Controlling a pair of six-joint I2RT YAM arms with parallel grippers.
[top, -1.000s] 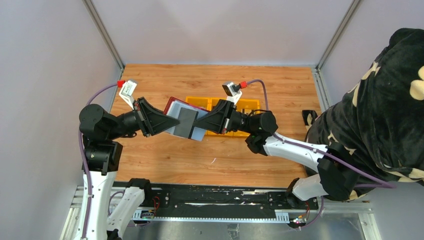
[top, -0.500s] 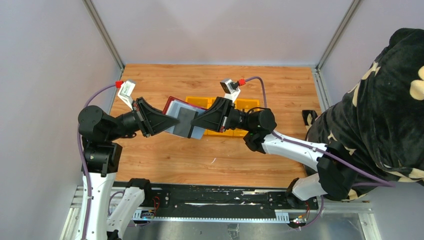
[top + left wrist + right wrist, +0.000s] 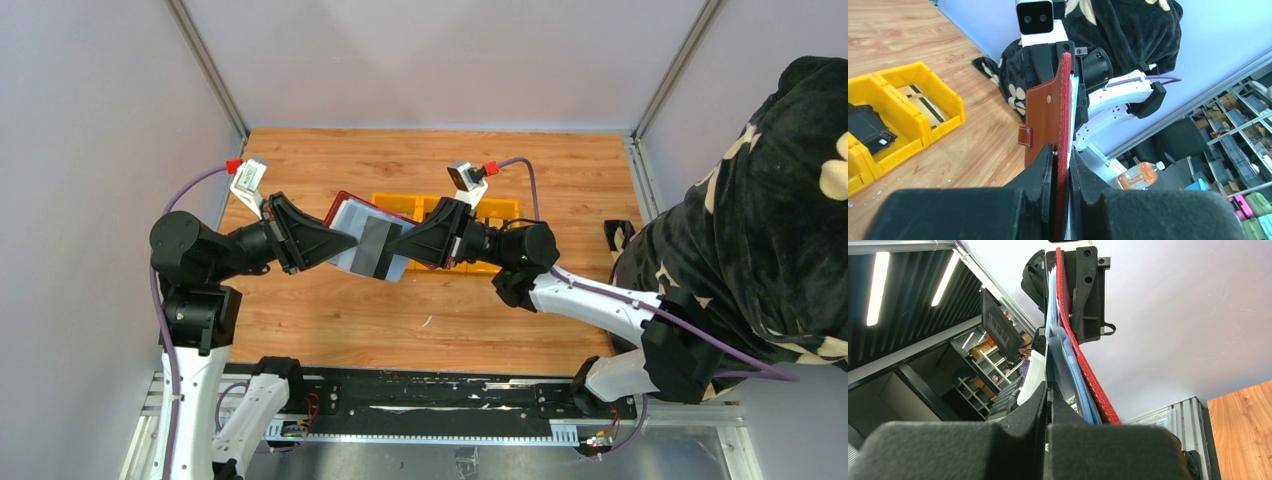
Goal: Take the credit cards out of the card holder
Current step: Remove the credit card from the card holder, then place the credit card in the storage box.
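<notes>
Against half a second ago, the right pincer (image 3: 398, 243) and its arm sit slightly further right and the left arm's shoulder slightly further left; the card holder (image 3: 348, 214) remains held open above the worktop (image 3: 400, 310), in front of the yellow bin (image 3: 498, 209). The left pincer (image 3: 1062, 162) is clamped tight on the holder's red edge. The right pincer is closed to a thin gap on a dark grey credit card (image 3: 376, 246) lying against the blue lining. Print on the dark card in the bin (image 3: 869, 129) is too small to read
</notes>
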